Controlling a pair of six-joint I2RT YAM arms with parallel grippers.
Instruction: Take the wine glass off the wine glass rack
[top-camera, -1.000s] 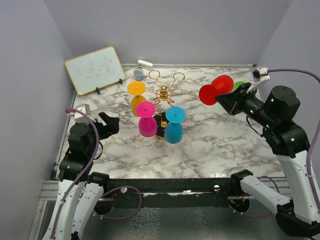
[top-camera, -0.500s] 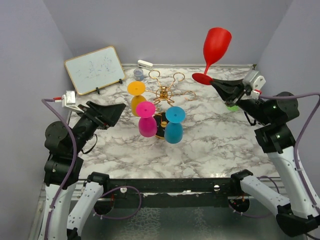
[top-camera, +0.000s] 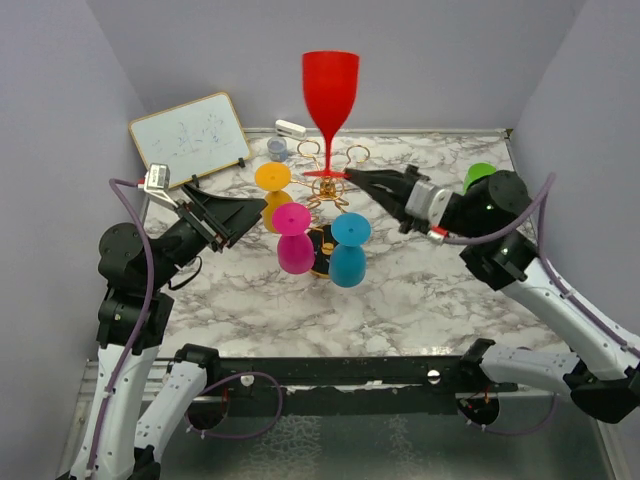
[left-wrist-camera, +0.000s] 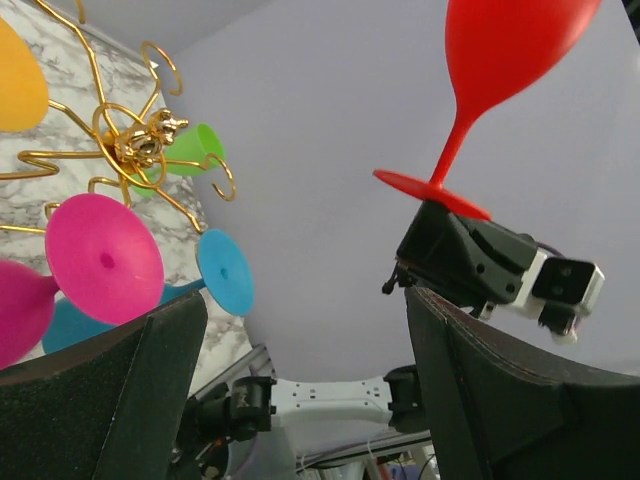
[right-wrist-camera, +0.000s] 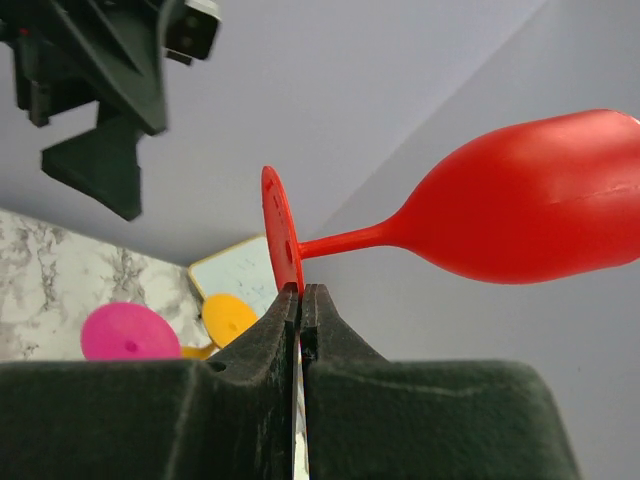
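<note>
The gold wire wine glass rack (top-camera: 328, 186) stands mid-table on its black base; a yellow glass (top-camera: 272, 178), a pink glass (top-camera: 293, 240) and a blue glass (top-camera: 349, 250) hang on its arms. My right gripper (top-camera: 350, 176) is shut on the rim of the foot of a red wine glass (top-camera: 330, 85) and holds it upright in the air above the rack; the right wrist view shows the jaws (right-wrist-camera: 300, 292) pinching the foot of the red glass (right-wrist-camera: 530, 200). My left gripper (top-camera: 255, 212) is open and empty, just left of the yellow and pink glasses. The left wrist view (left-wrist-camera: 300, 310) shows the rack (left-wrist-camera: 135, 145).
A whiteboard (top-camera: 188, 139) leans at the back left. A small grey-blue cup (top-camera: 277, 148) and a white object (top-camera: 290, 128) sit at the back edge. A green glass (top-camera: 479, 176) stands behind the right arm. Purple walls close in the table.
My right arm has swung the red glass leftward from the right side to above the rack, turning it upright. My left arm has risen and reached toward the rack, jaws open.
</note>
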